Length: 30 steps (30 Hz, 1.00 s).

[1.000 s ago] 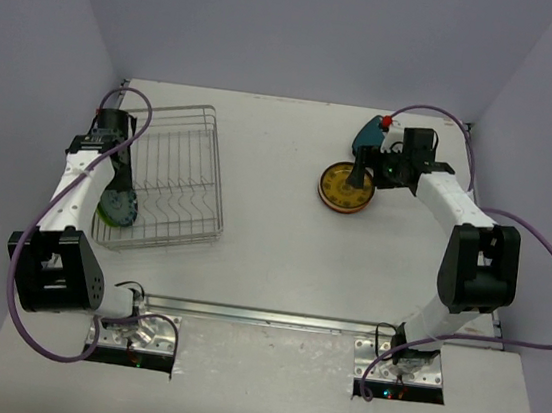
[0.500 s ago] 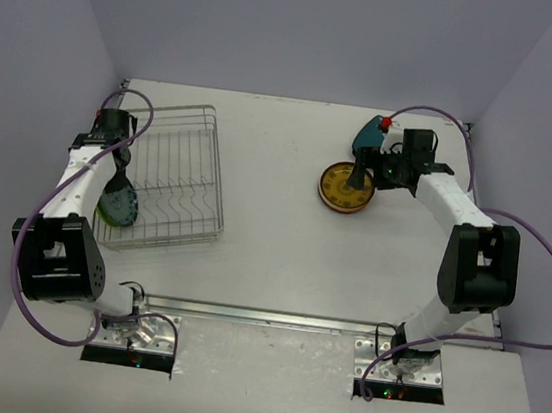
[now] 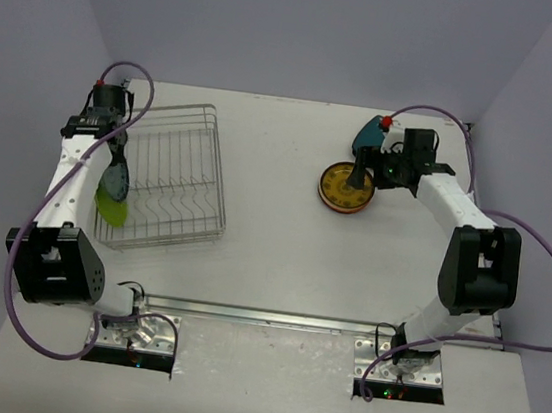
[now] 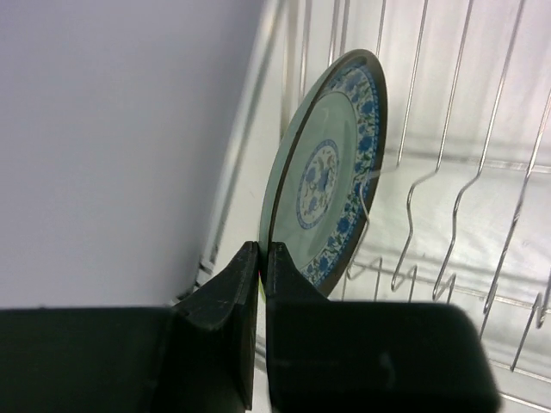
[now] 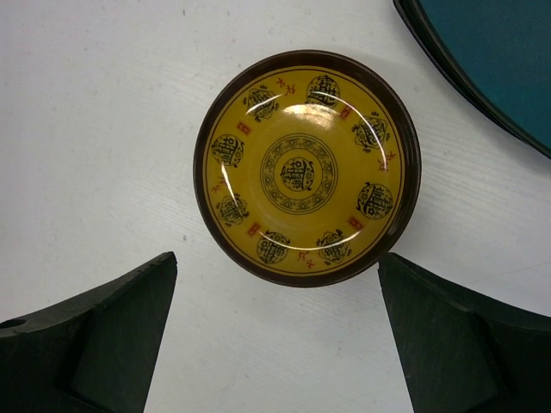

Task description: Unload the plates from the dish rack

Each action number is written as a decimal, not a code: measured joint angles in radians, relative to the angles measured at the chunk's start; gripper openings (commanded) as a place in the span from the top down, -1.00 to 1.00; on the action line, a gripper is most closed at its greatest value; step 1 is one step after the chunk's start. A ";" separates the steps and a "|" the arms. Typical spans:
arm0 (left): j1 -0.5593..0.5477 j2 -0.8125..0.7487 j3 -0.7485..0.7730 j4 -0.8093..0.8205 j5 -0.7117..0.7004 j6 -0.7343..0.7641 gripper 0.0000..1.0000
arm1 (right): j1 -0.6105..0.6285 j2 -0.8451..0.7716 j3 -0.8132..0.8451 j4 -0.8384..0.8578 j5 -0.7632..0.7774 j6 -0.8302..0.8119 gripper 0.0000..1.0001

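Nearest you on the left side of the table point(image 3: 270, 256) sits the dish rack point(image 3: 179, 220). Its long axis runs from near to far, skewed a little so that the near end lies further right than the far end. The wavy divider wires run from near to far.

Beyond a plain yellow-green plate in the rack's near-left corner you have 1 green plate point(image 4: 331, 172) with a blue floral pattern. It stands on edge and leans, close to the left wall wires, with its patterned face turned toward the inside of the rack. The wrist view does not show whether its lower edge rests on the wires.

Your left gripper point(image 4: 261, 258) is clamped on that plate's rim, with the 2 fingers pinched almost together and the thin edge between them.

Across the table to the right, well apart from the rack, a yellow plate point(image 5: 307, 168) with a dark brown rim lies flat, face up. Your right gripper point(image 5: 274, 267) hangs over it with the jaws spread wide, 1 finger on each side of the plate's near edge, holding nothing.

Just beyond the yellow plate lies a teal plate point(image 5: 491, 60), with only part of it in the wrist view.
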 measured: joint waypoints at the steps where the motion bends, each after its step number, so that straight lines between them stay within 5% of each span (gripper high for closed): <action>1: -0.017 -0.004 0.035 0.001 -0.013 0.012 1.00 | 0.000 -0.004 0.000 0.000 -0.004 0.002 -0.98; 11: -0.259 -0.116 0.220 0.044 0.024 0.073 1.00 | 0.009 -0.027 0.000 0.022 -0.125 0.047 -0.98; 22: -0.262 -0.144 0.202 -0.020 0.728 -0.014 1.00 | 0.142 -0.031 0.013 0.227 -0.439 0.273 -0.98; 30: -0.292 -0.080 0.201 -0.045 0.945 -0.054 1.00 | 0.362 0.056 0.179 0.262 -0.481 0.315 -0.84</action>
